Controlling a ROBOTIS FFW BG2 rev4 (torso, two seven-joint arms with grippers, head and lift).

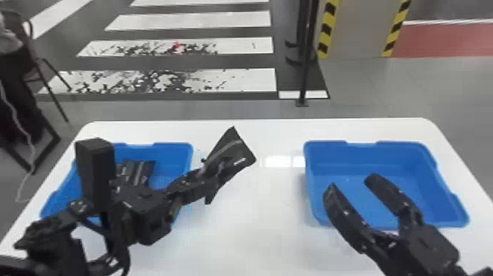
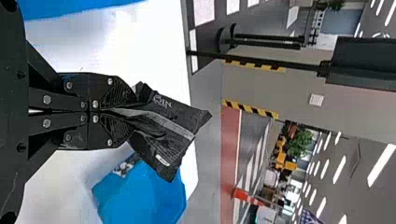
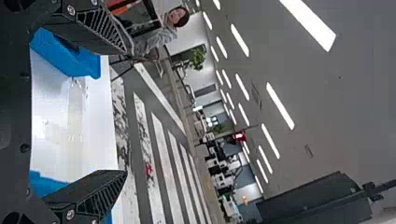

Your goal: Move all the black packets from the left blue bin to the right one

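The left gripper [image 2: 125, 111] is closed on one end of a flat, glossy black packet [image 1: 232, 148], left of the blue plastic right bin [image 1: 381, 158]. The right gripper [image 1: 351, 182] stands wide open, empty, over that bin. Caution: crossing without clearance may cause finger collision, dislodging the end-pinched packet.

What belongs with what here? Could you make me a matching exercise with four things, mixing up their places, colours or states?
Things:
1. Left gripper
2. Table
3. Right gripper
4. Left bin

Descriptions:
A. Blue, with black packets inside
B. Jaws apart, seen against the right bin
C. Jaws shut on one packet
D. White, underneath both bins

Right pairs: 1-C, 2-D, 3-B, 4-A
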